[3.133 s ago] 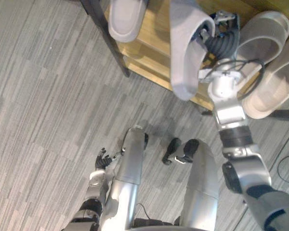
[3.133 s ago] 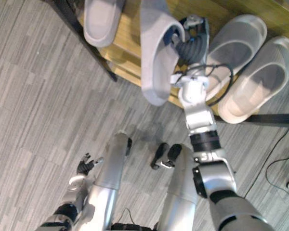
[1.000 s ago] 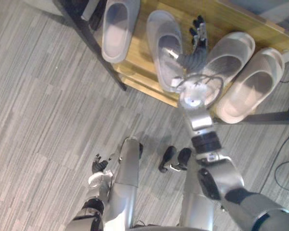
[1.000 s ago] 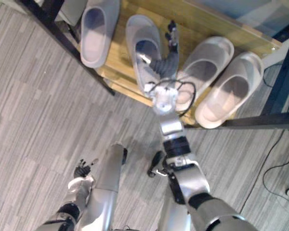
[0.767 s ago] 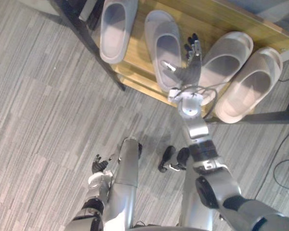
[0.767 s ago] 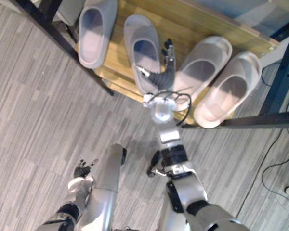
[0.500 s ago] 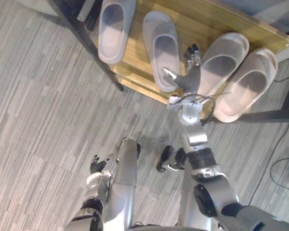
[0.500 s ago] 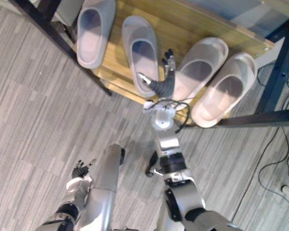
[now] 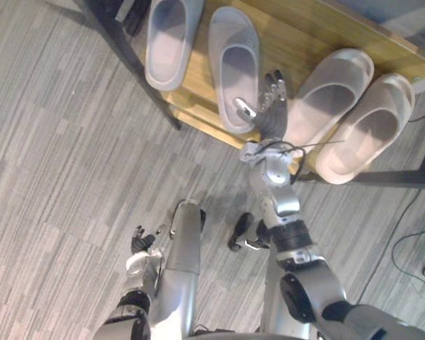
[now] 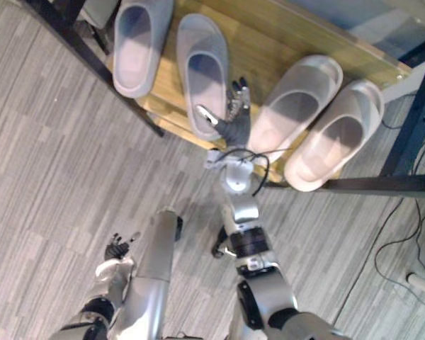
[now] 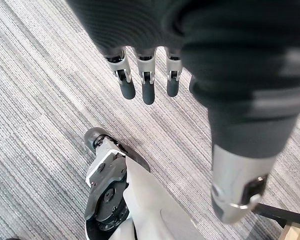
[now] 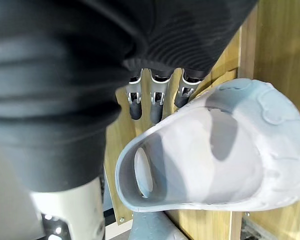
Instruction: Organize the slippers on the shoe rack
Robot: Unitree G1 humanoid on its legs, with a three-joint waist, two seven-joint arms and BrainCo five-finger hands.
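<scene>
Four slippers lie in a row on the wooden shelf of the black-framed shoe rack. The two on the left are grey: the left grey slipper and, just beside it, the second grey slipper. The two on the right are paler and lie side by side at a slant: the inner pale slipper and the outer pale slipper. Their near ends reach past the shelf's near edge.

The right hand is over the near edge of the shelf, in the gap between the second grey slipper and the inner pale slipper. Its fingers are straight and it holds nothing. Its thumb lies across the near end of the second grey slipper, but contact cannot be made out. In the right wrist view the fingertips stand beside a grey slipper's open mouth, apart from it.

The left hand hangs low at the near left over the grey striped carpet, well apart from the rack, with its fingers loosely straight and empty.
</scene>
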